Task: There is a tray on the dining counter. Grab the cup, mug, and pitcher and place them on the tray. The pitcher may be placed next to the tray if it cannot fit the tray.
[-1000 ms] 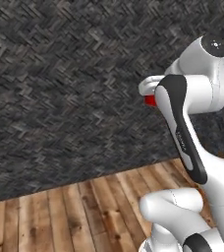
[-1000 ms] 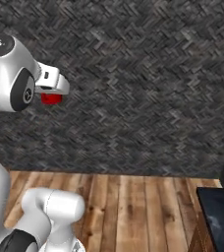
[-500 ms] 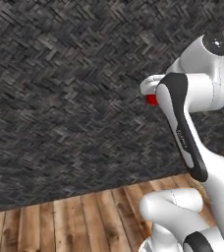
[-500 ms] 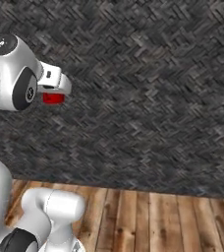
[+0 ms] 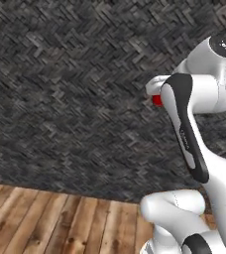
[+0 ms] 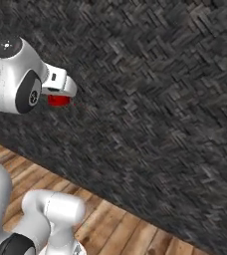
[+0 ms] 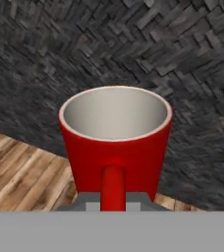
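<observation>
The red mug (image 7: 115, 142) with a white inside hangs upright in the air, its handle (image 7: 113, 184) toward the hand. My gripper (image 7: 113, 199) is shut on that handle. From the left base view the mug (image 5: 157, 100) peeks out red below the white hand, held high in front of the wall by the gripper (image 5: 155, 93). The right base view shows the same mug (image 6: 58, 100) under the gripper (image 6: 60, 93). The tray, the dining counter, the cup and the pitcher are out of view.
A dark grey herringbone wall (image 5: 70, 84) stands ahead of the robot. Wooden floor planks (image 5: 50, 223) run along its foot, and the floor (image 6: 125, 229) drops away to the right in the right base view.
The whole picture has shifted in both base views, so the base has moved. A dark edge at the right of the right base view has left the frame. The mug stays in the gripper.
</observation>
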